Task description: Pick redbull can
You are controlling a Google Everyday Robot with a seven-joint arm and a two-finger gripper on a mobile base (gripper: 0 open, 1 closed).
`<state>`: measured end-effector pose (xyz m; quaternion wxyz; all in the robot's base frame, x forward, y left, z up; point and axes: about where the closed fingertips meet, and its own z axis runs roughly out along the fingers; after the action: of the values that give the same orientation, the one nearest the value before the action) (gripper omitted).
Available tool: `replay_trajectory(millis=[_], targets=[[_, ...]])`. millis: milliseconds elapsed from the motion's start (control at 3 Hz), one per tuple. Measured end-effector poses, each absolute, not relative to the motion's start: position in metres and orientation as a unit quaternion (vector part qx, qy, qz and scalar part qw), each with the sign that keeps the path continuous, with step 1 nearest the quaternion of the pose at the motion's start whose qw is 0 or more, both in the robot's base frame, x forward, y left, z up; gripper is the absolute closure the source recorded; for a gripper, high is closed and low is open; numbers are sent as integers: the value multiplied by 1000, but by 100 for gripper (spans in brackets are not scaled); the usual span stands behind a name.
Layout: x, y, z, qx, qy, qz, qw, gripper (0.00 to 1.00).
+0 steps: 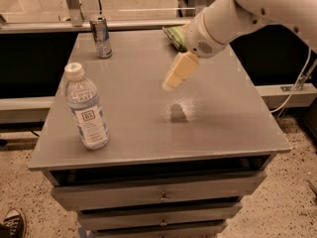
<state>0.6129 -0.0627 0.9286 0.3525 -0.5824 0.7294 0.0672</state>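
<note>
End effector [170, 85] hovers above tabletop [223, 108], open or closed cannot be told; redbull can [101, 36], well apart beyond it, may topple if clipped.

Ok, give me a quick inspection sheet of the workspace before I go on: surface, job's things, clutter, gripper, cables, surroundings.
Surface: grey cabinet top, drawers beneath.
Job's things: redbull can upright at the far left corner, nothing touching it.
Clutter: water bottle upright near the front left; green bag at the far edge, partly behind the arm.
Grippers: gripper hangs over mid-table, holding nothing, well right of the can.
Cables: white cable hanging at the right, off the table.
Surroundings: shoe on the speckled floor, bottom left.
</note>
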Motion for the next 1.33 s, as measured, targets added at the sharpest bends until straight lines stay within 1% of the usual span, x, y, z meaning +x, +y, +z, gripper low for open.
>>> replay_trajectory(millis=[333, 1000, 1333], targets=[[659, -19, 919, -556, 724, 97, 396, 0], [770, 84, 909, -498, 687, 142, 510, 0], [799, 111, 906, -479, 678, 161, 534, 0]])
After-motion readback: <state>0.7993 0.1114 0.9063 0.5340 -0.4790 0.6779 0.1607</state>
